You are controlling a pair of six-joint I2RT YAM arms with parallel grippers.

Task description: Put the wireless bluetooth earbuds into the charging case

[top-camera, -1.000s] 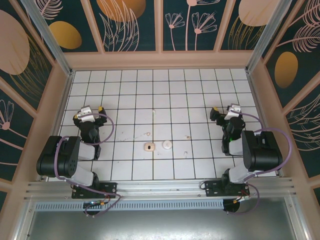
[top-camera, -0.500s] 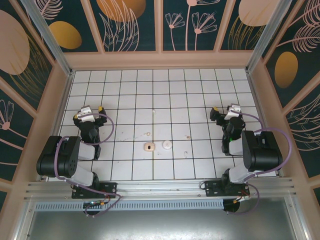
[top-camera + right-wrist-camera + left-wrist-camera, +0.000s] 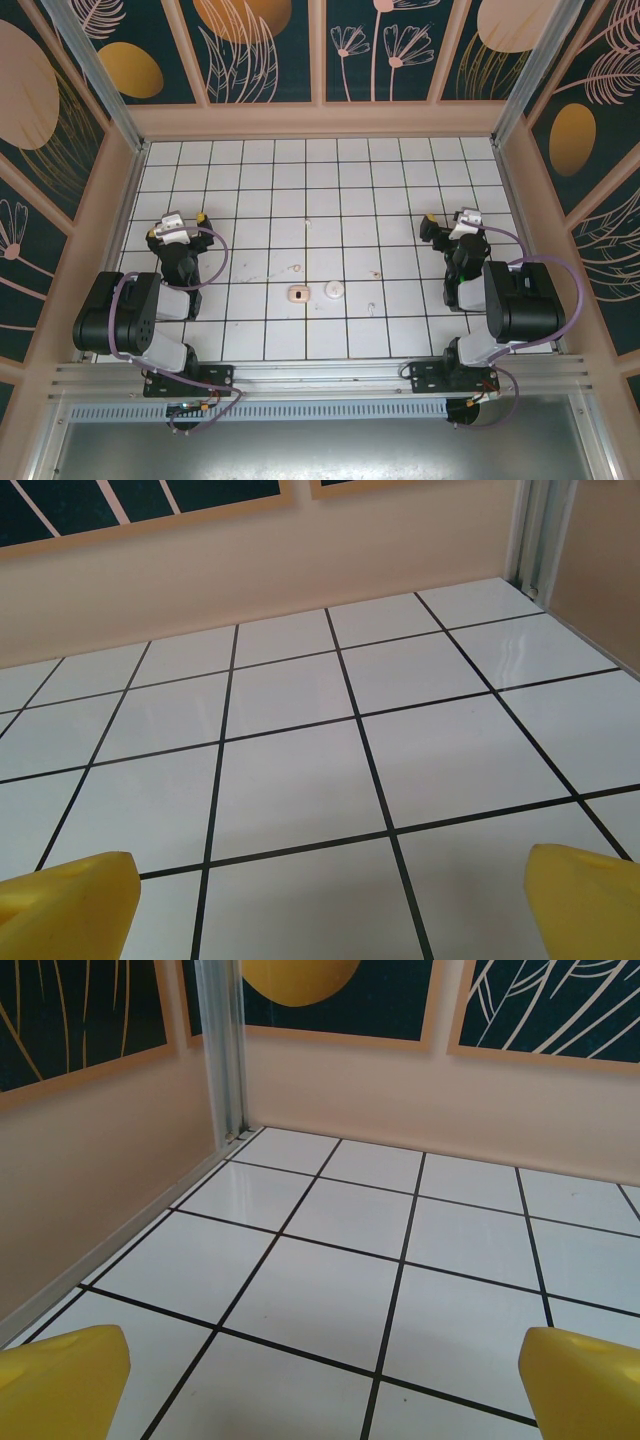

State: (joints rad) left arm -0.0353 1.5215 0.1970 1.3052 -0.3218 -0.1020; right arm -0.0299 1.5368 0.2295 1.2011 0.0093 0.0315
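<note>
table (image 3: 250, 190) is seen unchanged; left gripper (image 3: 320, 1385) and right gripper (image 3: 325, 905) are kept spread, well apart from case (image 3: 296, 294); insertion is judged unstarted

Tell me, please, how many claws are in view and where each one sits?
2. The left claw hangs open over the tiles on the left; the right claw hangs open on the right, with the charging case lying between them.

The charging case (image 3: 296, 294) is pinkish-beige, the table tiles (image 3: 350, 200) white with black lines.
</note>
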